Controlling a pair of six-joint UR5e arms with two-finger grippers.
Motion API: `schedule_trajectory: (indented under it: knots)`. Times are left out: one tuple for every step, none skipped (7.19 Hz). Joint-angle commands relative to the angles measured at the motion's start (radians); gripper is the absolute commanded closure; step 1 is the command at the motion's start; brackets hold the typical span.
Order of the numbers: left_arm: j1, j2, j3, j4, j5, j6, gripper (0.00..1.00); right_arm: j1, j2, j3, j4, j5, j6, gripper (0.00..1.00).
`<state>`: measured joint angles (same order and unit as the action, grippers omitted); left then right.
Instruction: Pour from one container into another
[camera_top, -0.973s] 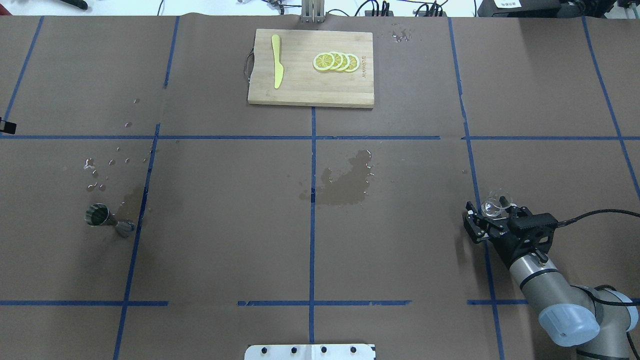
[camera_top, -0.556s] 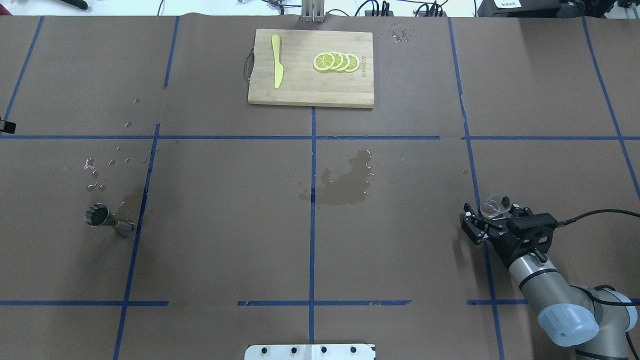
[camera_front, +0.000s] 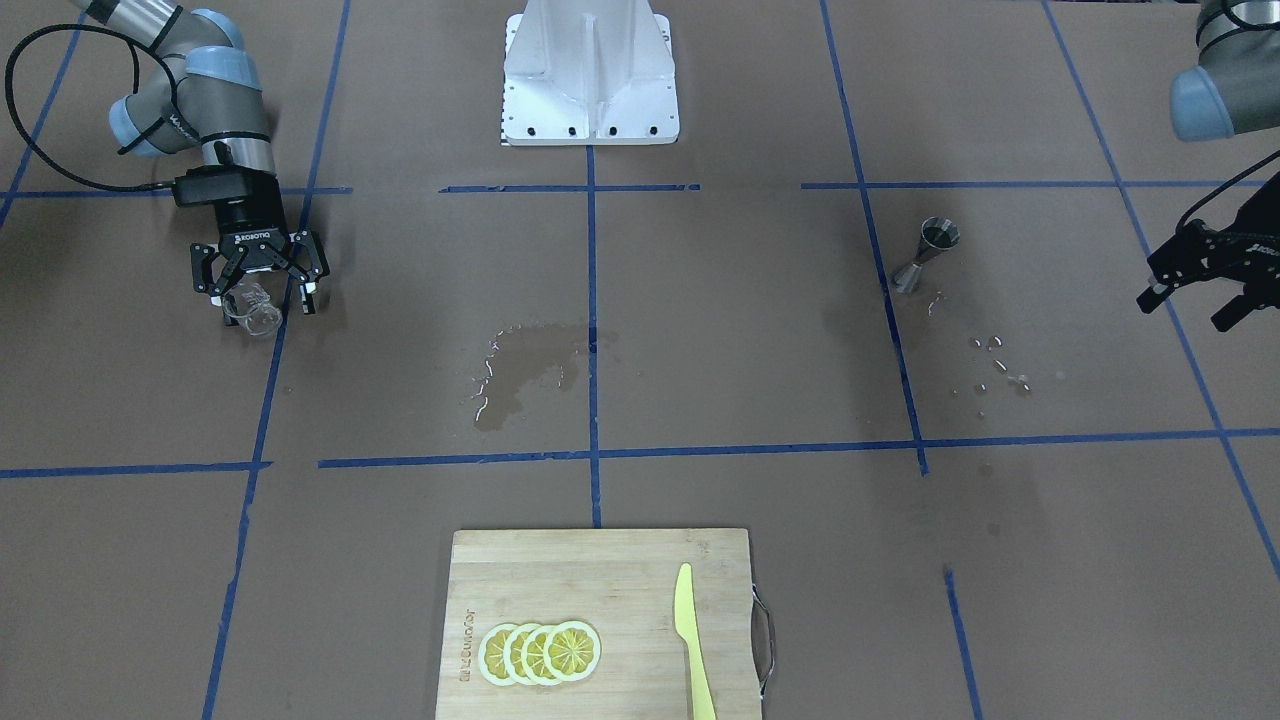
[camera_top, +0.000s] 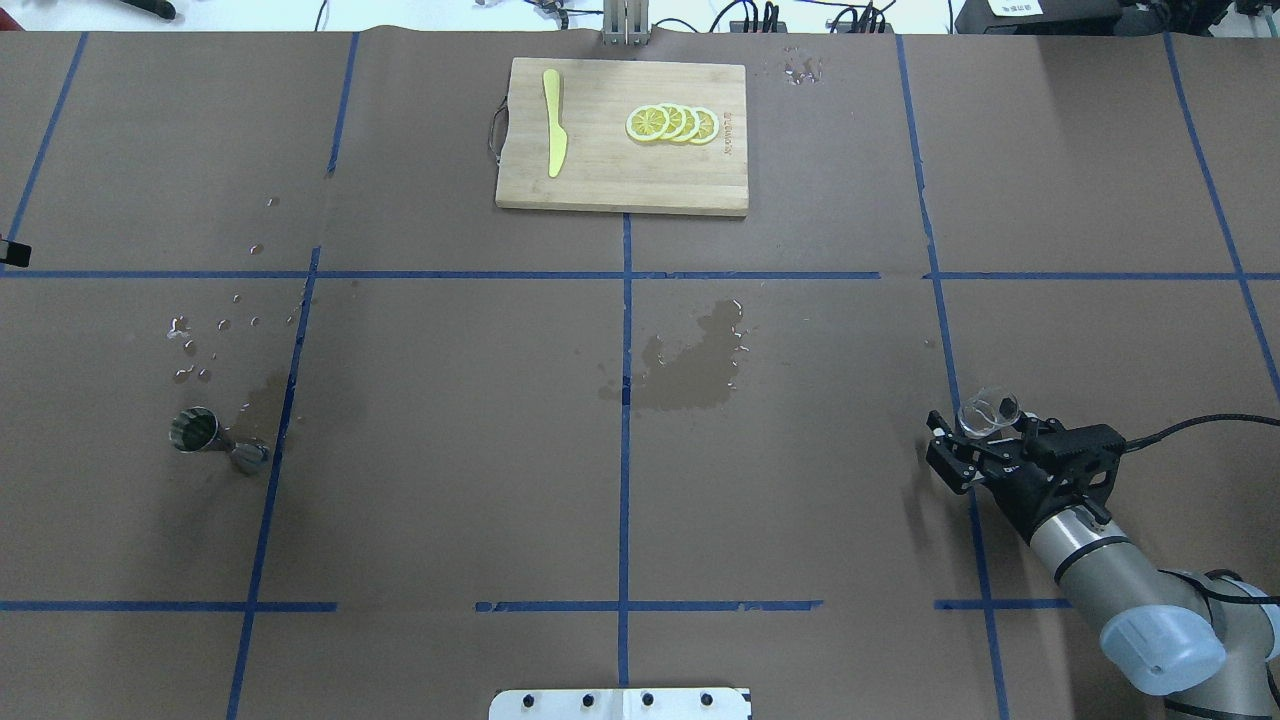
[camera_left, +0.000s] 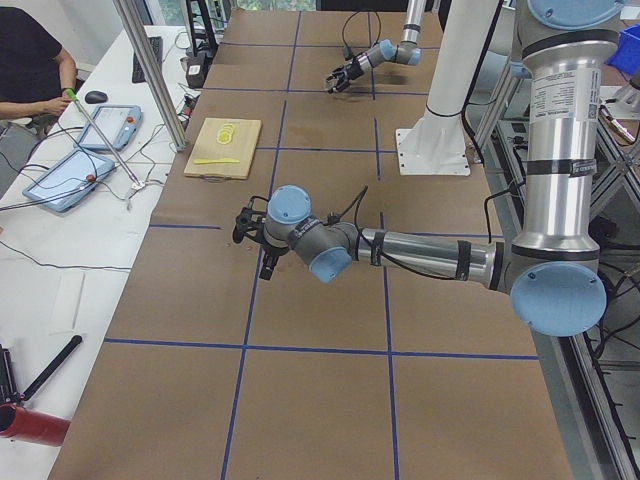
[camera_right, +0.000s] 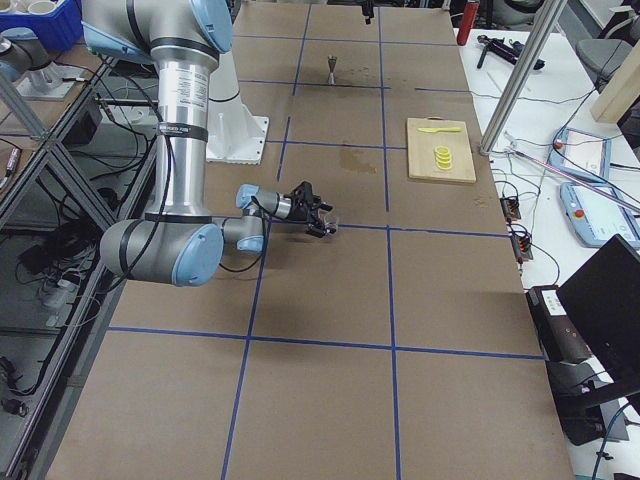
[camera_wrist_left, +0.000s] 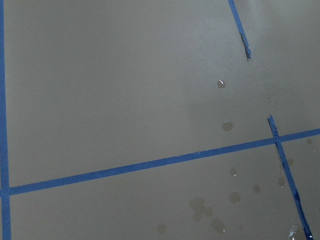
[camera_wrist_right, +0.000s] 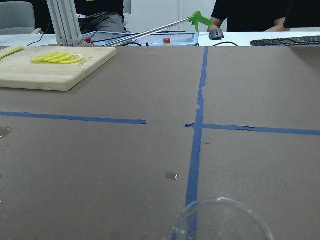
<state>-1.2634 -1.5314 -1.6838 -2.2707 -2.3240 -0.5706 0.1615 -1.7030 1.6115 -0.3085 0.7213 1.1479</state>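
Reaching in at the table's (camera_top: 450, 450) right side, the right gripper (camera_top: 985, 440) has its jaws spread wider than the glass cup (camera_top: 988, 413) — the cup sits between the fingertips; contact cannot be told. The jigger (camera_top: 215, 438) stands upright far off on the left side, water drops (camera_top: 180, 324) nearby. The left gripper (camera_front: 1185, 310) has its jaws apart — nothing held.

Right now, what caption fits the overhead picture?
Open right gripper at a glass cup; metal jigger far across the wet table.
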Motion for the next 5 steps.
schedule_trajectory:
  knots:
    - [-0.001, 0.002, 0.003, -0.013, 0.000, -0.003, 0.00, 0.003, -0.067, 0.060, 0.040, 0.091, 0.001, 0.00]
    - [0.001, 0.001, 0.007, -0.013, 0.000, -0.002, 0.00, 0.004, -0.146, 0.140, 0.040, 0.166, 0.001, 0.00]
    - [0.001, 0.000, 0.012, -0.013, 0.000, -0.002, 0.00, 0.006, -0.218, 0.207, 0.040, 0.240, 0.000, 0.00]
    - [0.002, -0.001, 0.016, -0.013, 0.000, 0.001, 0.00, 0.048, -0.275, 0.244, 0.042, 0.365, -0.002, 0.00]
    - [0.004, -0.001, 0.024, -0.018, 0.002, 0.006, 0.00, 0.208, -0.294, 0.261, 0.039, 0.646, -0.008, 0.00]
